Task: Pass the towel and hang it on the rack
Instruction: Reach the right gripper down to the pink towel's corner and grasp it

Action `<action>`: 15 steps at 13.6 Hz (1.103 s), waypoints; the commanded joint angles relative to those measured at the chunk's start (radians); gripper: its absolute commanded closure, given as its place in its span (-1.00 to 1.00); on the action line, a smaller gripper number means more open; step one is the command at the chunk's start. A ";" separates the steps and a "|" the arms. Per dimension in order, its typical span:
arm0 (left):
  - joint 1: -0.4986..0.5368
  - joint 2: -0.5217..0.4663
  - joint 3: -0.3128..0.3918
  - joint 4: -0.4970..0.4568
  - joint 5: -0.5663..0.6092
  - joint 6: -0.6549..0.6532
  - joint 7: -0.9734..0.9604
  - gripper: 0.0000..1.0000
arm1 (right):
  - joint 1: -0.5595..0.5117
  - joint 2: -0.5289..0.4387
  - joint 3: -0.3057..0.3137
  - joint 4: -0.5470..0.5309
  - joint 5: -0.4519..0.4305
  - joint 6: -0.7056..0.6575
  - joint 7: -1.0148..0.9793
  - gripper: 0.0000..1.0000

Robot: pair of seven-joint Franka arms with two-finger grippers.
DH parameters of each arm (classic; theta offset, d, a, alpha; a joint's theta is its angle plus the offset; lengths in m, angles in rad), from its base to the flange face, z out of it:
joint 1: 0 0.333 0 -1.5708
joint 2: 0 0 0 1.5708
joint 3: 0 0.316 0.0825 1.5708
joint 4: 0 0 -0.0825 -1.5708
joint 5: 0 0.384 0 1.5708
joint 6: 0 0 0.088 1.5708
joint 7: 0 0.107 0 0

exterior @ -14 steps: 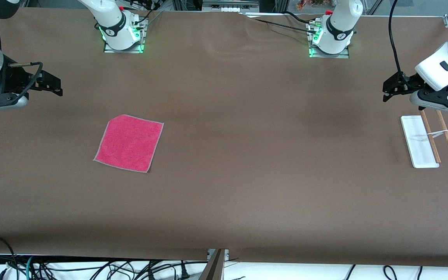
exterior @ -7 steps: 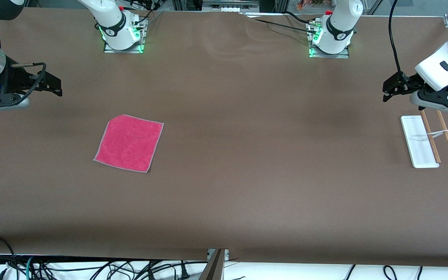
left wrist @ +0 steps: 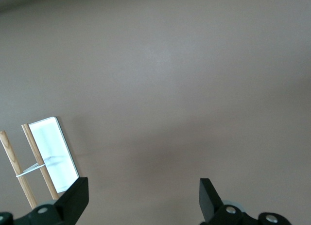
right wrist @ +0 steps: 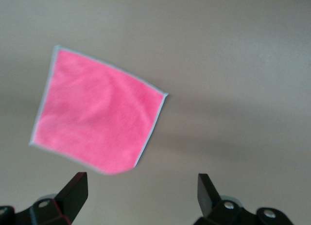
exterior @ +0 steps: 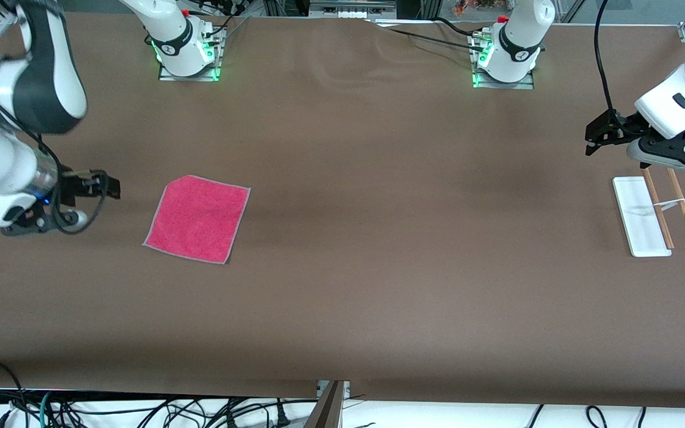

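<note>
Since the earlier frames the right arm has swung down and toward the front camera at its end of the table, bringing the right gripper closer to the towel; before, it hung farther from the camera, near the table's edge on that side. The towel, the rack and the left arm have not moved.

The right gripper's fingers are spread wide apart and hold nothing; in the right wrist view the pink-red towel lies flat on the table between and ahead of them, untouched. It is a single square layer with a grey stitched edge, one corner slightly clipped, resting on the brown table in the half toward the right arm's end, roughly midway between the edge by the bases and the edge by the camera.

The left gripper waits over the table's left-arm end, well above the rack and off to one side of it. Its fingers are likewise released, wide open and empty. The rack lies close to that end's edge, its white base flat and its two wooden rods alongside it.
</note>
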 commanded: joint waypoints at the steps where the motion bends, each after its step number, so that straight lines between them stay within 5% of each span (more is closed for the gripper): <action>1: 0.003 -0.013 -0.003 -0.001 -0.019 -0.012 -0.009 -1.00 | -0.038 0.086 0.003 -0.043 0.019 0.150 -0.054 -0.99; 7: 0.003 -0.013 -0.003 -0.001 -0.019 -0.012 -0.009 -1.00 | -0.051 0.181 0.006 -0.296 0.100 0.604 -0.088 -0.99; 15: 0.003 -0.013 -0.003 -0.001 -0.019 -0.012 -0.009 -1.00 | -0.049 0.247 0.015 -0.290 0.142 0.695 -0.086 -0.95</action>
